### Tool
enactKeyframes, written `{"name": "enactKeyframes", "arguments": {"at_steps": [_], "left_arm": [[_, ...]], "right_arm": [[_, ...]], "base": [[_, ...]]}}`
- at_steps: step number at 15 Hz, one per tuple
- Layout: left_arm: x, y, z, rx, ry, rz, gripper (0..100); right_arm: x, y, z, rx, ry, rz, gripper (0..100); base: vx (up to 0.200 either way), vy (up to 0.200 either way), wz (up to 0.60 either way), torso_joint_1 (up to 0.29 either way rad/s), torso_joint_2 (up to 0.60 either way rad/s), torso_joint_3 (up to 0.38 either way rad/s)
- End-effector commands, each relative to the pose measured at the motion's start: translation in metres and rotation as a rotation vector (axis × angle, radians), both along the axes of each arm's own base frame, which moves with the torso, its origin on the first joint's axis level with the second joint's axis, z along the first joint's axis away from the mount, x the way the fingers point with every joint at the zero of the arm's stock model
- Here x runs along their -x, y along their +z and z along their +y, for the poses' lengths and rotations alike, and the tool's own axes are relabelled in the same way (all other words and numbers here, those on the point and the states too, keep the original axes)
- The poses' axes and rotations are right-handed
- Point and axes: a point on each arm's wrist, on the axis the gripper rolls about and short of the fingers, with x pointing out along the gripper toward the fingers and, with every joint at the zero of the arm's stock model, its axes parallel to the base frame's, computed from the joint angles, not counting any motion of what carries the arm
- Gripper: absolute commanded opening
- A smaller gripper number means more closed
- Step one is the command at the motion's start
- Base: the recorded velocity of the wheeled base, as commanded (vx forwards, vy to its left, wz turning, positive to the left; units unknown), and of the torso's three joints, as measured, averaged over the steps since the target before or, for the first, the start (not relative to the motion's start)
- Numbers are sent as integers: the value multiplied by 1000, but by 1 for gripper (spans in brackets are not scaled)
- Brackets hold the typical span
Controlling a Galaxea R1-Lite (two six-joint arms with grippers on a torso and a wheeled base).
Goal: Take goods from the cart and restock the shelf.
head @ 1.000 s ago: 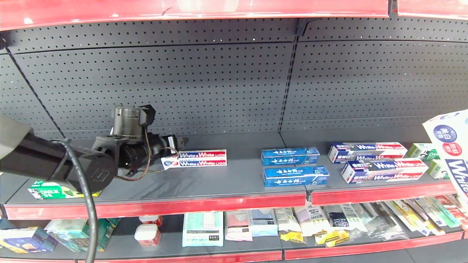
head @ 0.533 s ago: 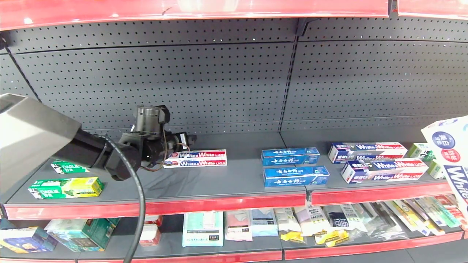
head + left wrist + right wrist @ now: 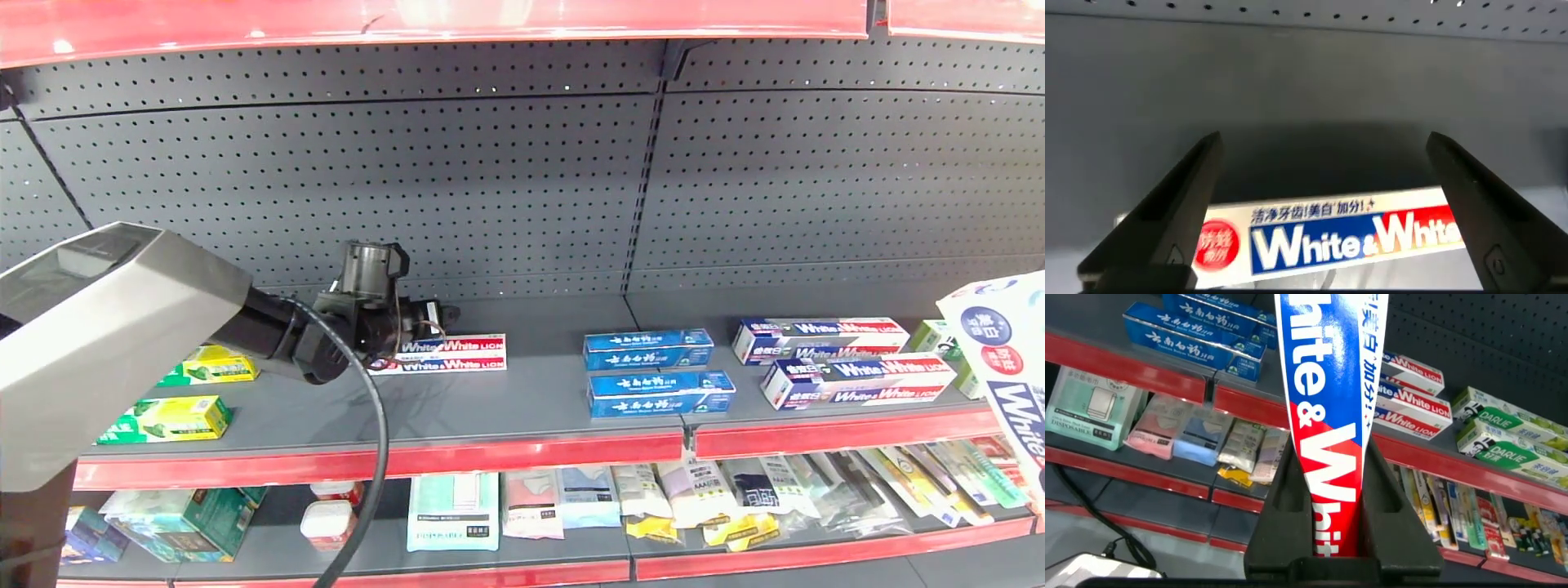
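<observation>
Reaching farther along the shelf [image 3: 522, 408], the left gripper [image 3: 447, 314] now sits over the left end of the white box [image 3: 457, 353]. Its fingers are apart along the length of the box (the left wrist view shows both clear of the carton). The box lies flat on the shelf, left of the blue boxes [image 3: 653, 371].

Changes over the last second:
- The left arm has advanced to the right and toward the far wall, uncovering the green boxes [image 3: 167, 418] at the near left.
- The white box has not shifted; its right end holds the same spot.
- The second box [image 3: 1008, 367], at the right edge, has sunk slightly.

Meaning for the task: one item appears placed and released, so the left arm is probably free to withdraw. The right gripper [image 3: 1331, 449] is clamped on the second box, upright and in front of the shelf, not yet stocked.
</observation>
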Motion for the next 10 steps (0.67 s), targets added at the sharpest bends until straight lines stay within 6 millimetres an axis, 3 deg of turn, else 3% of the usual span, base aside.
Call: {"name": "enactKeyframes", "arguments": {"at_steps": [1,10], "left_arm": [[-2,-2,-7,-8,-15,22,100],[-27,-5,-19,-88,30,28,100]], "right_arm": [[2,-3,0,0,1,0,0],[4,-6,0,0,1,1,0]], "base": [[0,0,0,0,0,0],[0,0,0,0,0,0]]}}
